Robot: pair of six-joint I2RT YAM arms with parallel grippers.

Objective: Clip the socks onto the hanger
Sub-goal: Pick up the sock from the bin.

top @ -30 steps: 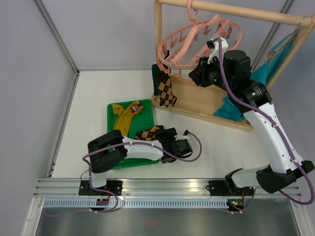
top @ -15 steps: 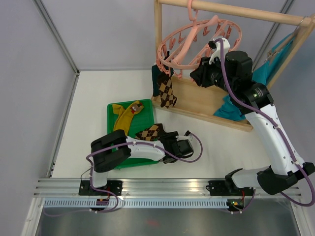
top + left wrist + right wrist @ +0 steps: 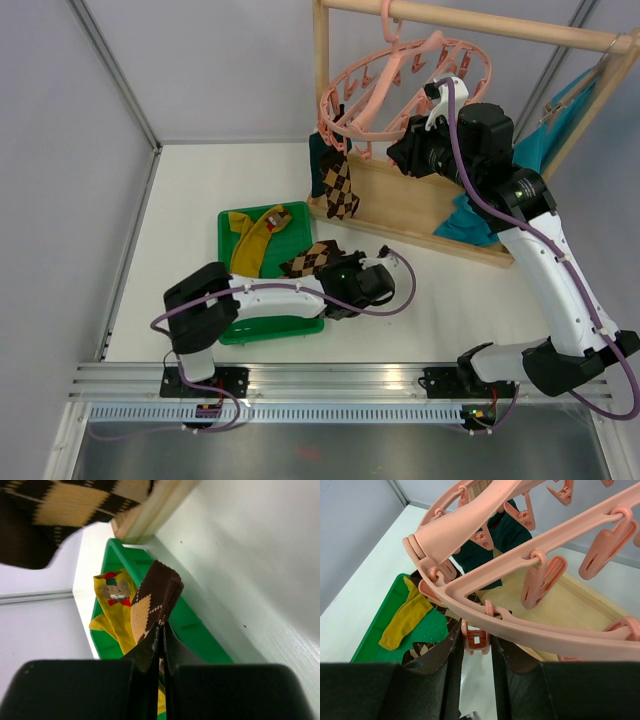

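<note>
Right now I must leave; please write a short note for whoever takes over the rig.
Left claw: shut on a brown-tan argyle fabric sock, by the green plastic tray.
Right claw: shut on one small pink clip of the round pink plastic hanger.
Done: another argyle sock and a dark teal sock hang from it.
Left: clip the held sock, then the mustard yellow sock in the tray.

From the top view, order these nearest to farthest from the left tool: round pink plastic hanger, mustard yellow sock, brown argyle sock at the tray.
1. Brown argyle sock: clamped in the left tool.
2. Mustard yellow sock: in the green tray, leftward.
3. Round pink plastic hanger: up on the wooden rack.
</note>
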